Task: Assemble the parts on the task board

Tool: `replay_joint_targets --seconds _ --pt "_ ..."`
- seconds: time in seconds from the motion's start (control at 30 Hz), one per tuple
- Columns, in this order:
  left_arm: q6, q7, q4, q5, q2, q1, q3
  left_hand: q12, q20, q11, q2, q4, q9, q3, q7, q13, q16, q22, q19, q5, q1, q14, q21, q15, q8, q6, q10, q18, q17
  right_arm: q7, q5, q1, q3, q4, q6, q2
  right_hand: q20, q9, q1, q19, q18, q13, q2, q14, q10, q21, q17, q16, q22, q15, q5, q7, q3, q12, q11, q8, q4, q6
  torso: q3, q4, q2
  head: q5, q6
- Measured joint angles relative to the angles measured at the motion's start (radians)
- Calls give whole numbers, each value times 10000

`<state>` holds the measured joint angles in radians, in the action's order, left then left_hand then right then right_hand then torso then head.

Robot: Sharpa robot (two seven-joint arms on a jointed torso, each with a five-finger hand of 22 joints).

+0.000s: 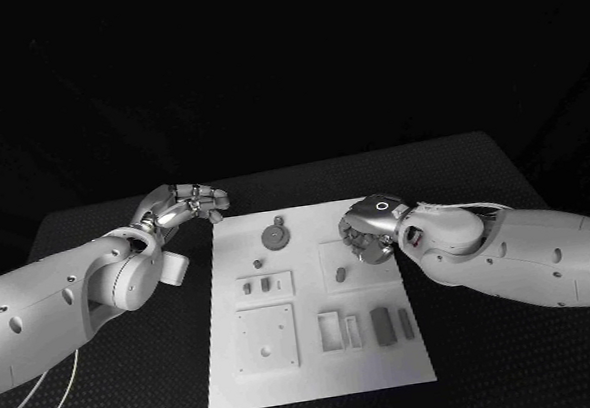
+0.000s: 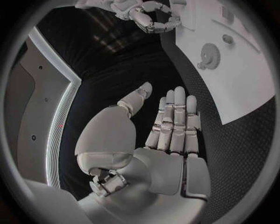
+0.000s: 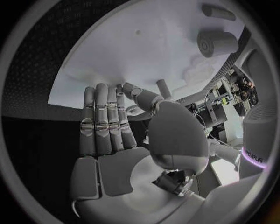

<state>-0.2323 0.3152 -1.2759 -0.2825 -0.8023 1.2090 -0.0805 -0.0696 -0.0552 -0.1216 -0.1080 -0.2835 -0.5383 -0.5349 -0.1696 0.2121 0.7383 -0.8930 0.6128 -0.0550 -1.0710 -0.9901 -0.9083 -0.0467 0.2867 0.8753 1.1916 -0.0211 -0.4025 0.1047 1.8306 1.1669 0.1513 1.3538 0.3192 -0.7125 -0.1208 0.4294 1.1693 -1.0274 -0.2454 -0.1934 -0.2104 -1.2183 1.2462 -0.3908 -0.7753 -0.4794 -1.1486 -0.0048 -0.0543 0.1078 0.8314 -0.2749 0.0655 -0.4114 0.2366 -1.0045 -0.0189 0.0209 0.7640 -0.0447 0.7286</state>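
Note:
The white task board (image 1: 329, 361) lies in the middle of the black table. A grey gear (image 1: 276, 235) rests on its far part, with small pegs (image 1: 258, 263) and flat blocks (image 1: 381, 323) nearer me. My left hand (image 1: 186, 205) hovers off the board's far left corner; in its wrist view the palm (image 2: 172, 126) is bare, with the fingers straight and side by side. My right hand (image 1: 370, 227) hangs over the board's far right part. Its fingers (image 3: 105, 121) are stretched toward the board (image 3: 140, 51) with nothing in them, and a short peg (image 3: 165, 87) stands just past the thumb.
A square plate (image 1: 267, 338) with a hole and a slotted piece (image 1: 265, 286) sit on the board's left half. A thick cylinder (image 3: 216, 44) lies on the board nearer me than my right hand. Black mat (image 1: 143, 384) surrounds the board on all sides.

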Motion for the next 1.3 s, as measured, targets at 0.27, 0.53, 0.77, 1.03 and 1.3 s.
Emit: replay_joint_targets --seconds 0.27,0.53,0.77,1.03,1.3 --pt "-1 -3 1 3 0 0 0 0 0 -3 0 0 0 0 0 -9 0 0 0 0 0 -16 0 -15 0 0 -3 6 0 133 300 -24 28 60 110 -6 87 83 66 -160 -50 -170 67 -167 162 -136 -147 -102 -66 -92 1 -23 160 20 -90 0 161 -172 -7 -3 0 -7 12" --pt "-5 -4 13 5 6 0 1 0 0 -36 0 0 1 0 0 -15 -58 0 0 0 0 -16 0 -16 0 0 -36 57 -7 194 338 -55 48 197 244 -116 158 192 79 -372 -91 -352 79 -345 387 -245 -301 -122 -162 -201 41 -113 314 100 -175 -59 147 -330 -6 -6 -1 -25 -24" --pt "-8 -4 28 6 6 0 1 0 0 -35 0 0 1 0 -8 -17 -58 -8 0 0 0 -16 0 -16 0 -64 -36 57 -10 224 289 -88 52 324 328 -229 212 264 79 -430 -94 -489 79 -413 463 -308 -344 -158 -207 -200 41 -114 357 161 -177 -52 134 -399 0 -7 -4 -29 -1" --pt "-14 -4 74 7 7 0 1 0 0 -35 0 0 2 0 -8 -27 -58 -7 0 0 0 -16 -1 -16 -49 -64 -36 58 -19 251 244 -129 -7 352 354 -245 210 295 78 -432 -89 -548 78 -461 484 -311 -385 -154 -215 -213 41 -149 369 169 -195 -96 146 -433 2 -8 -6 -25 -7" --pt "-20 -3 109 8 6 0 1 0 1 -35 0 -16 2 40 -8 -38 -99 -17 0 0 0 -16 35 -16 -48 -63 -35 58 -31 224 117 -117 -154 477 332 -318 228 330 76 -480 -84 -569 77 -471 530 -332 -423 -154 -239 -218 49 -158 396 170 -210 -96 119 -443 2 -8 -5 -8 -1"
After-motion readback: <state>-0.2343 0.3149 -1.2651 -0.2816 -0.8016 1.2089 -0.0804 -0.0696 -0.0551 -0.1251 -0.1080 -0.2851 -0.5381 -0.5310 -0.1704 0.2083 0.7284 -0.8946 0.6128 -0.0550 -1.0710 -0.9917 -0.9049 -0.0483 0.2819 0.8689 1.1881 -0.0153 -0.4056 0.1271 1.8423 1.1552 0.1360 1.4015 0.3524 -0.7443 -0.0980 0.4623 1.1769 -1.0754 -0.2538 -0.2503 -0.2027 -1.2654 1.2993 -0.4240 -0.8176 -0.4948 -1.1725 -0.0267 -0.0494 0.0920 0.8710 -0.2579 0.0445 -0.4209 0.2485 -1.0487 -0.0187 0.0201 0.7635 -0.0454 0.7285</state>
